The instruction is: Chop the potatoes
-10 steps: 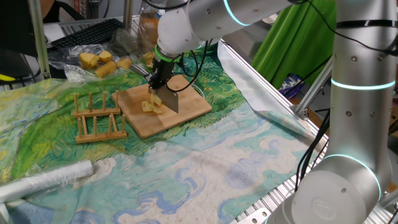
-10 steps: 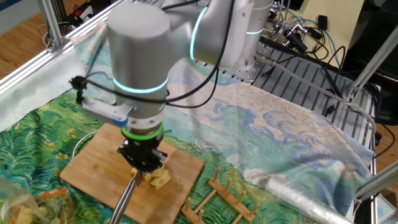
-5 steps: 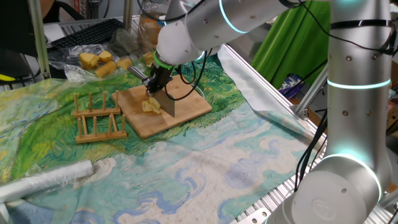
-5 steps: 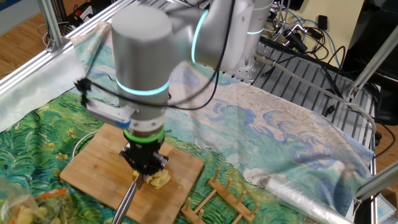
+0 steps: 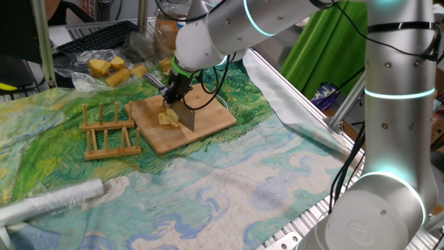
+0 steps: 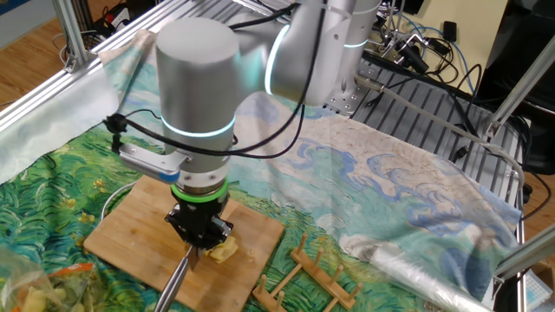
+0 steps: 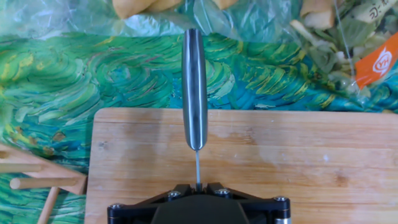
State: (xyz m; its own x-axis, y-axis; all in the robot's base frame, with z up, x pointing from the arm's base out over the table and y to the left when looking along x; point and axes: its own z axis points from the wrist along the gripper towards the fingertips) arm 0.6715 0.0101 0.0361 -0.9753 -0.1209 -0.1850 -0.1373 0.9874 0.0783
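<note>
The potatoes (image 5: pixel 166 118) are a small pile of pale-yellow cut pieces on the wooden cutting board (image 5: pixel 216 119). My gripper (image 5: pixel 176 89) hangs right above them, shut on a knife whose broad grey blade (image 5: pixel 189 117) stands edge-down beside the pile. In the other fixed view the gripper (image 6: pixel 200 241) covers part of the potatoes (image 6: pixel 226 251), and the knife handle (image 6: pixel 176 282) sticks out toward the camera. The hand view has the gripper (image 7: pixel 197 187) clamped on the thin blade spine, the steel handle (image 7: pixel 194 87) pointing away over the board (image 7: pixel 298 162). There the potatoes are hidden.
A wooden peg rack (image 5: pixel 109 130) stands left of the board, also visible as the rack (image 6: pixel 312 270). A plastic bag with potato chunks (image 5: pixel 111 69) lies behind it. A roll of clear film (image 5: pixel 48 203) rests at the near left. A painted cloth covers the table.
Over the last second the wrist turned a little and the knife blade sank slightly beside the potato pile. Since half a second ago the arm has moved slightly.
</note>
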